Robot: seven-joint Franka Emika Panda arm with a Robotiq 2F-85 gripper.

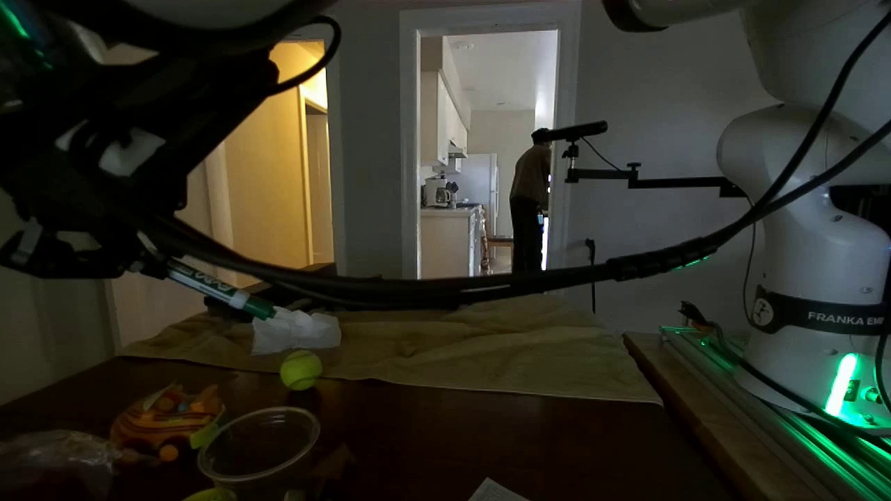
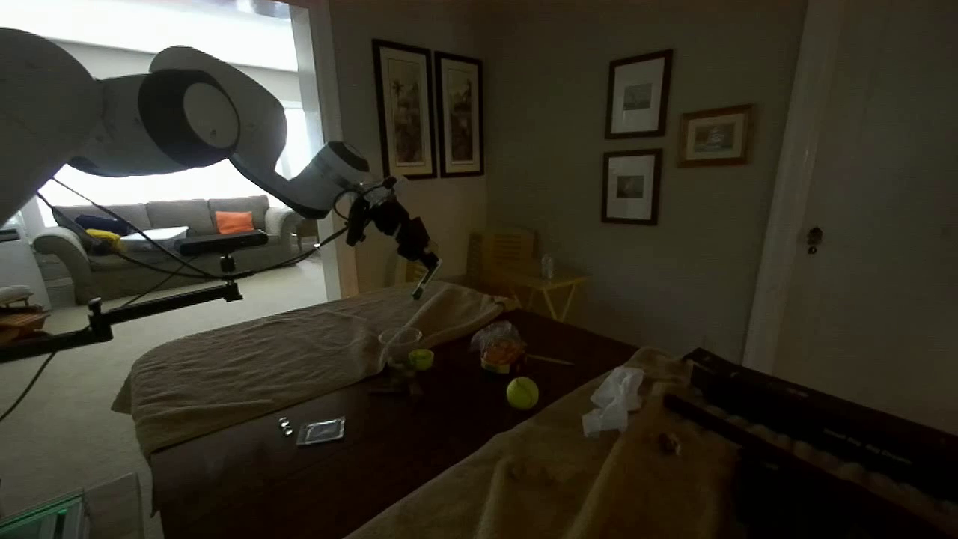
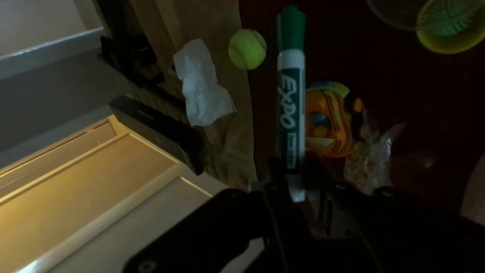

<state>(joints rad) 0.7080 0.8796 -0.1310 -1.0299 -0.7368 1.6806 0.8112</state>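
The gripper (image 3: pixel 291 172) pinches the green marker (image 3: pixel 291 98) by its tail, jaws narrow! Slow, steady moves should suit that overhang.

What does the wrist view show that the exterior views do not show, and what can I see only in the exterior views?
Only the wrist view: readable words "low odor" on the green Expo marker, and ridges inside the yellow-green bowl.

Only the exterior views: a person in an exterior view; a sofa, an orange cushion and five framed pictures in an exterior view.

Shared: the end effector gripping that marker, the tennis ball, the white tissue and the striped orange toy car.
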